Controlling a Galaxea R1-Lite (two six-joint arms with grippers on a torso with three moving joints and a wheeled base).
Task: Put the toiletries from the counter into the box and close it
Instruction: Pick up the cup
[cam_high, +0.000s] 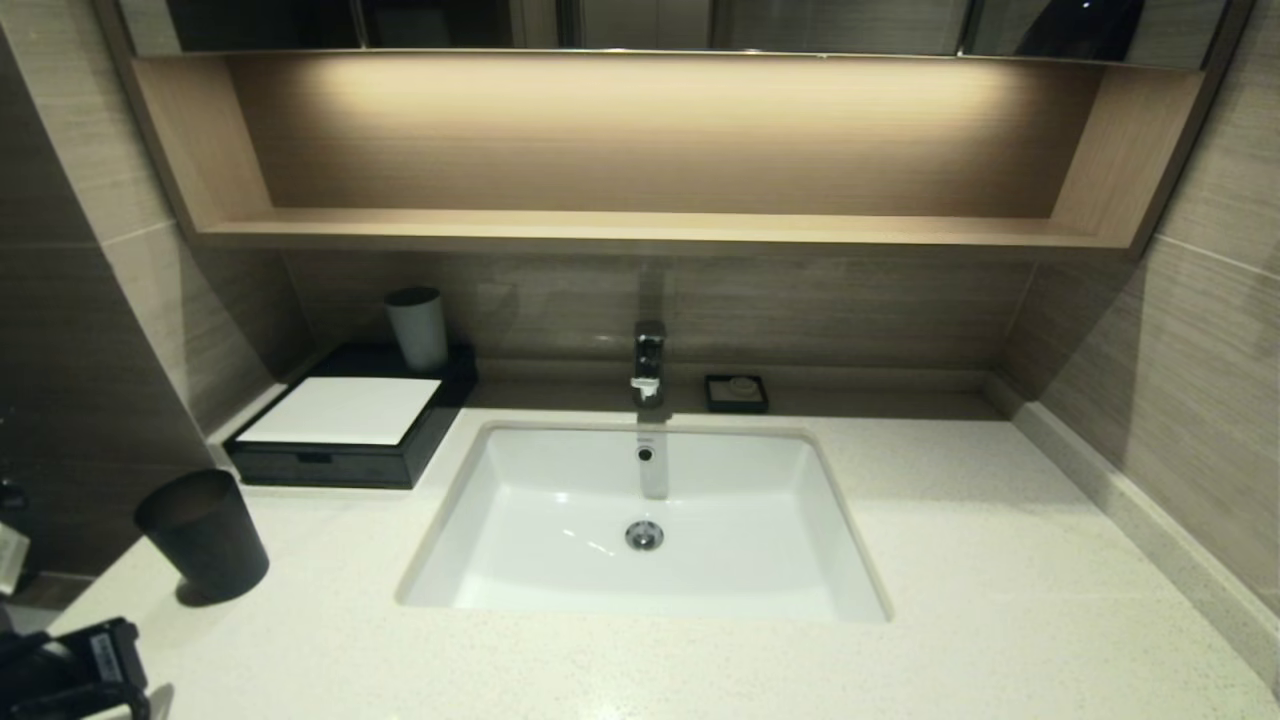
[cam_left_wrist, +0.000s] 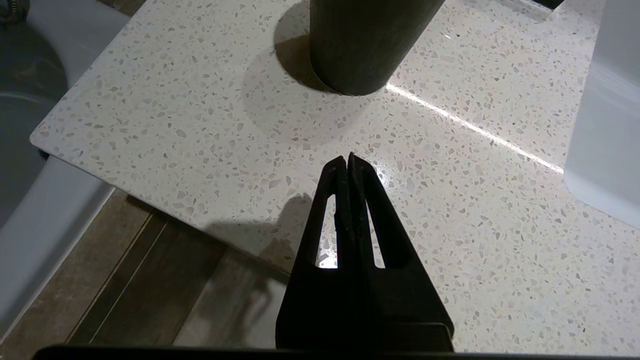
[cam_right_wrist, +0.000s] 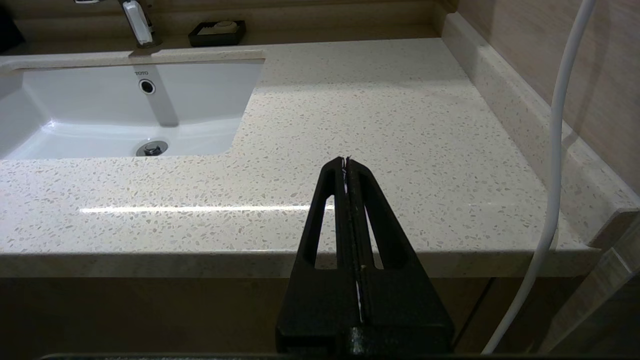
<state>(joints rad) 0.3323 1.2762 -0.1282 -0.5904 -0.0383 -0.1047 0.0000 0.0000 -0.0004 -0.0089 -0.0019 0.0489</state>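
The black box (cam_high: 330, 462) with its white top panel (cam_high: 345, 410) stands at the back left of the counter (cam_high: 1000, 560); its front drawer looks pushed in flush. No plastic-wrapped toiletry packets show in any view. My left gripper (cam_left_wrist: 348, 157) is shut and empty, low over the counter's front left corner, just in front of the dark grey cup (cam_left_wrist: 370, 45); its wrist shows in the head view (cam_high: 70, 670). My right gripper (cam_right_wrist: 345, 160) is shut and empty, hanging off the counter's front edge to the right of the basin (cam_right_wrist: 125, 110). It is outside the head view.
The dark grey cup (cam_high: 205, 535) stands in front of the box. A pale cup (cam_high: 418, 328) stands at the box's back corner. The faucet (cam_high: 649, 365) and a small black soap dish (cam_high: 736, 393) are behind the basin (cam_high: 640, 530). A white cable (cam_right_wrist: 555, 150) hangs by the right wall.
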